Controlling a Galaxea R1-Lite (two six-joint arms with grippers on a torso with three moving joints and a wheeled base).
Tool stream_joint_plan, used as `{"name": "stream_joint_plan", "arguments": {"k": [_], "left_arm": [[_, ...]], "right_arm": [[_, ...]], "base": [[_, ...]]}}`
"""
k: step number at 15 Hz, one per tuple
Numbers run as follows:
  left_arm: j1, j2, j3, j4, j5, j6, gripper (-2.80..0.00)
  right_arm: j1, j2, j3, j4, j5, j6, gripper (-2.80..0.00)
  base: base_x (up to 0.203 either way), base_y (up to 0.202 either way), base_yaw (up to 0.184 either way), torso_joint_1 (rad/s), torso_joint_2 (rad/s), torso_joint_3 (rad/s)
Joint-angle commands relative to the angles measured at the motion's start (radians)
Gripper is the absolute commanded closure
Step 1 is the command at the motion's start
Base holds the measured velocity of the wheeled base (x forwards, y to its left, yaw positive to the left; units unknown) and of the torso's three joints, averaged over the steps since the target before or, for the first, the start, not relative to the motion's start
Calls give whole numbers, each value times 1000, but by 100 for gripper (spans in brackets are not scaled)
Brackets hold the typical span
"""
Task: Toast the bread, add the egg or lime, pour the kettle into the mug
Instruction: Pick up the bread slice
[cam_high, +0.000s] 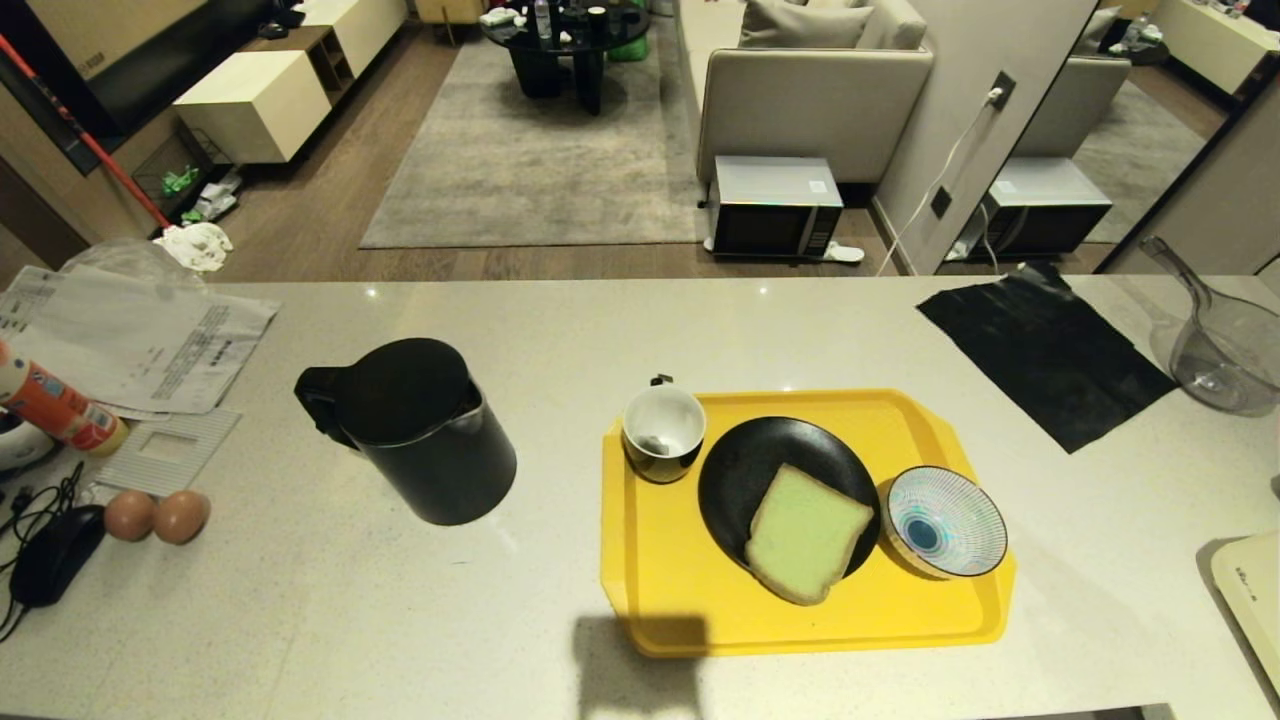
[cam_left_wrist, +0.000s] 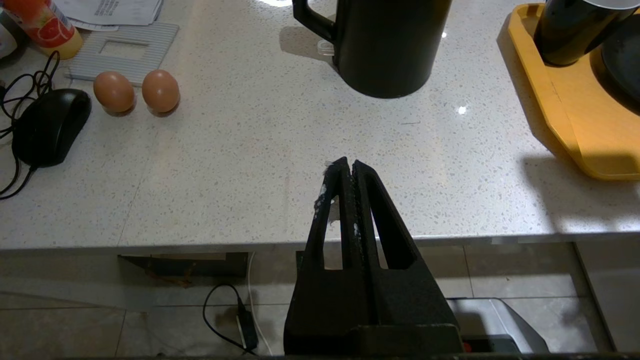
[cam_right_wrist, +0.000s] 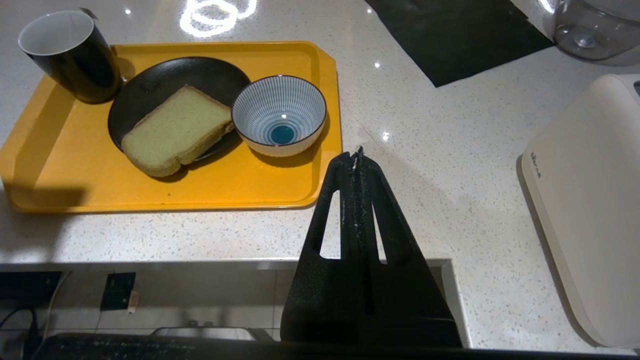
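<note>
Head view shows our bread (cam_high: 808, 532) lying flat on the black plate (cam_high: 750, 470) in the yellow tray (cam_high: 660, 590) on the table (cam_high: 350, 600), between the mug (cam_high: 662, 432) and the striped bowl (cam_high: 945, 520). Our right tool (cam_right_wrist: 356, 156) hangs at the table's near edge, fingers pressed together, empty, just beyond the tray's near right corner. Our left tool (cam_left_wrist: 349, 166), likewise closed, faces the kettle (cam_high: 420, 430), so we judge the right arm nearer the slice.
</note>
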Motion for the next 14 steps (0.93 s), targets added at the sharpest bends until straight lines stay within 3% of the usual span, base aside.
{"name": "stream_joint_plan", "arguments": {"k": [1,14], "left_arm": [[0,-1,0,0,0,0,0],[0,-1,0,0,0,0,0]], "right_arm": [[0,2,26,-1,1,-2,0],[0,2,26,-1,3,-5,0]], "base": [[0,0,0,0,0,0],[0,0,0,0,0,0]]}}
